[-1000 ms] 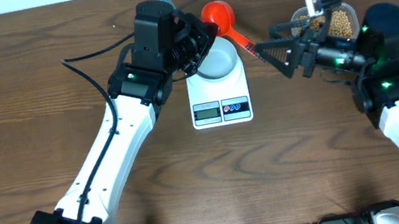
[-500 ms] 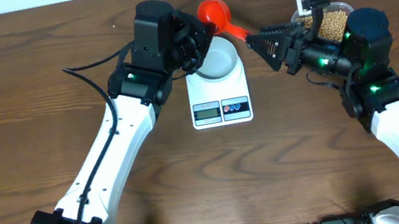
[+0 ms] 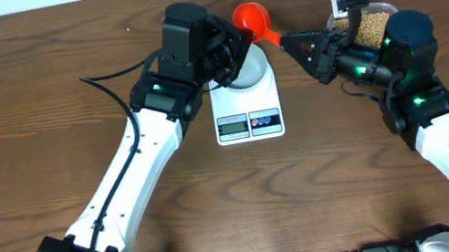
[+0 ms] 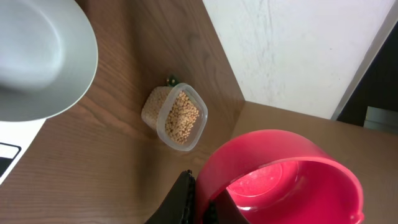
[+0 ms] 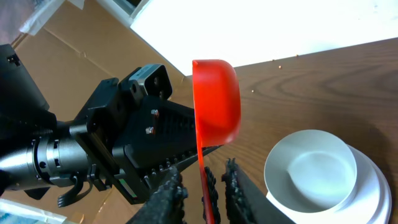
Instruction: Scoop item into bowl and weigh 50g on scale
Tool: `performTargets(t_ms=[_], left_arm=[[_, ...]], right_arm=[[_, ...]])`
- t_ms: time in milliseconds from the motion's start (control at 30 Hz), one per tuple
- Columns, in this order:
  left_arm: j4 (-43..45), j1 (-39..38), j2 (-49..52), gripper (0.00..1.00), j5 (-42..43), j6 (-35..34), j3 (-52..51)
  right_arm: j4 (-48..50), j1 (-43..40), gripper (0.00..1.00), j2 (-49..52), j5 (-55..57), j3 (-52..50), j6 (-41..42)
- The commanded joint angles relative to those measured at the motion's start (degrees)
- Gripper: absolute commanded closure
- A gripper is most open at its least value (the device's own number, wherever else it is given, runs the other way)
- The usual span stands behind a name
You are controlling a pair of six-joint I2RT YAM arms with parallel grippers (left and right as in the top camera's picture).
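Observation:
A red scoop (image 3: 250,18) hangs empty above the table behind the bowl (image 3: 249,68). My left gripper (image 3: 235,46) is shut on the scoop's rim (image 4: 280,174), one finger inside it and one outside. My right gripper (image 3: 290,41) reaches in from the right, and the scoop's thin handle (image 5: 203,177) runs between its narrowed fingers. The handle lies against the right finger (image 5: 233,186), with a gap to the left one, so it is open. The bowl (image 5: 309,168) is empty and sits on the white scale (image 3: 246,108). Tan beans fill a clear tub (image 3: 371,24).
The tub (image 4: 177,117) stands at the back right, close under my right arm. The table's rear edge and a white wall (image 4: 292,50) lie just behind the scoop. My left arm's black gripper body (image 5: 124,143) is close in front of my right wrist.
My right gripper swung left onto the scoop's handle and its fingers drew in from wide apart. My left arm shifted slightly right with the scoop.

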Motion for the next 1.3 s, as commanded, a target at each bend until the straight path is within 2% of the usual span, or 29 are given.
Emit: performTargets(t_ms=[0, 233, 900, 1133, 1267], left_arm=[[0.07, 0.11, -0.61, 0.93, -0.13, -0.52, 0.15], [0.07, 0.11, -0.61, 0.93, -0.13, -0.52, 0.15], [0.09, -0.48, -0.61, 0.92, -0.17, -0.5, 0.15], [0.09, -0.48, -0.61, 0.93, -0.15, -0.52, 0.15], [0.09, -0.48, -0.61, 0.92, -0.15, -0.5, 0.15]], right_arm=[[-0.13, 0.66, 0.82, -0.15, 0.31, 0.87, -0.31], [-0.52, 1.01, 0.85, -0.13, 0.33, 0.87, -0.31], [-0.5, 1.38, 0.87, -0.13, 0.33, 0.87, -0.96], [-0.5, 1.38, 0.99, -0.13, 0.35, 0.87, -0.94], [-0.55, 1.36, 0.99, -0.13, 0.35, 0.87, -0.94]])
